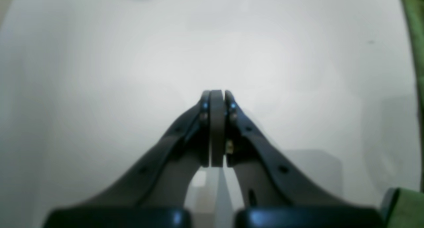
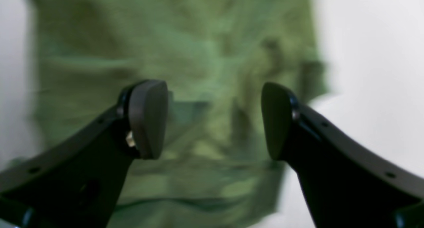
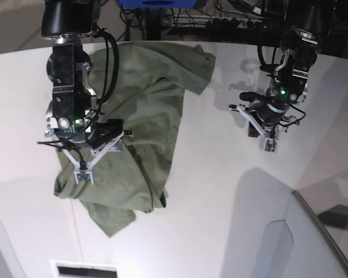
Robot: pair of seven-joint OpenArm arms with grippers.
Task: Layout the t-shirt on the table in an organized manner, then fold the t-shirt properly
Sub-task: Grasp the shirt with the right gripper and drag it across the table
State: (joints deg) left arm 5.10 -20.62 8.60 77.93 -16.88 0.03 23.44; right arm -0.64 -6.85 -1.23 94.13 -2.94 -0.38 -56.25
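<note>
We see the t-shirt (image 3: 142,110) lying crumpled on the table (image 3: 220,191), on the base view's left half, running from the far edge down toward the near side in a long, wrinkled heap, with a bunched fold at its far end and a loose flap at the near end

Our right gripper (image 2: 213,122) hangs directly over the middle of that cloth; in the right wrist view its 2 pads (image 2: 149,118) stand well apart, with only blurred green fabric showing between them and nothing pinched. In the base view the same gripper (image 3: 93,155) sits above the lower half of the shirt, its arm and black cables covering part of the fabric behind it

Our left gripper (image 1: 217,128) is pressed together, pad against pad, with nothing between them. It is over bare white tabletop (image 1: 99,72), well apart from the shirt; only thin strips of green (image 1: 414,29) show at the right edge and lower right corner of that view. In the base view it (image 3: 265,130) hangs over the table's right half

Around the work we note a grey angled panel (image 3: 313,243) at the near right corner, a dark slot (image 3: 84,270) at the near edge, and cables and a blue object (image 3: 156,3) beyond the far rim. Nothing lies between the left gripper and the shirt
</note>
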